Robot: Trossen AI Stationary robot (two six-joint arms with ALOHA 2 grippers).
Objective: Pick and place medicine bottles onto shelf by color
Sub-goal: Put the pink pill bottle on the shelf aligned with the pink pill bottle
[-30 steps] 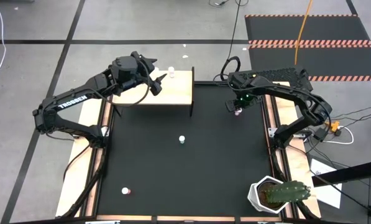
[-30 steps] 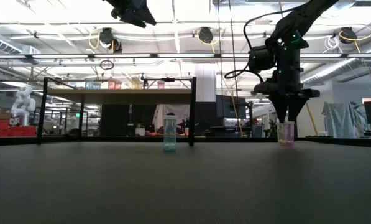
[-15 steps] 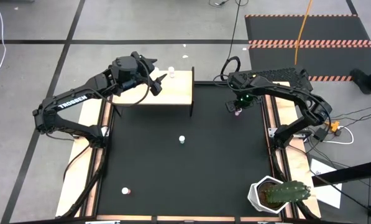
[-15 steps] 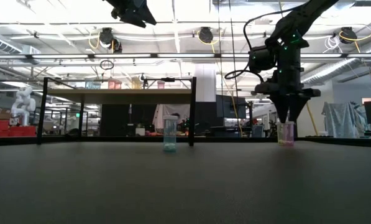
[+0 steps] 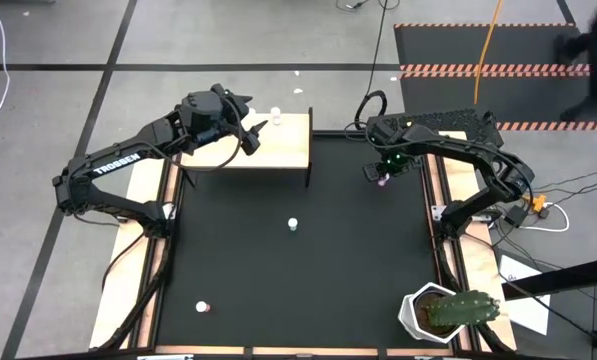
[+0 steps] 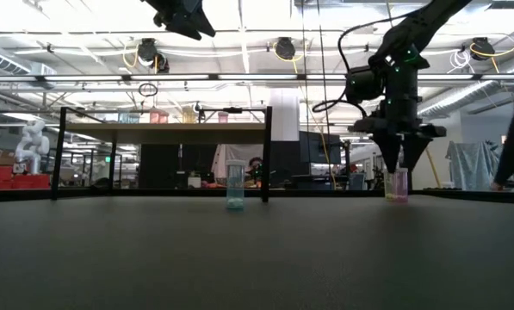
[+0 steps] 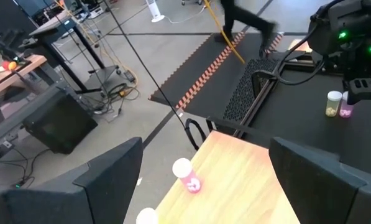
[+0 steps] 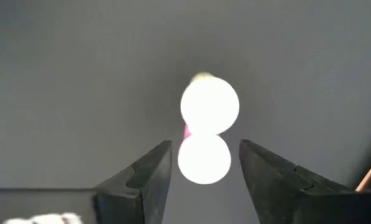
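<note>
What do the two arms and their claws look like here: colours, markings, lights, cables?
Both arms are dark, jointed and tube-like. The left arm bears white TROSSEN lettering; the right arm shows a green light near its wrist and black cable loops. The left claw and right claw have dark, angular fingers.

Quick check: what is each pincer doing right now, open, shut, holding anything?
Left pincer: open, empty, above the shelf.
Right pincer: open, fingers either side of the pink bottle on the mat, not gripping it yet.

robotics lab | ceiling trusses, hazard-striped floor mat (industrial hall) | workbenches
</note>
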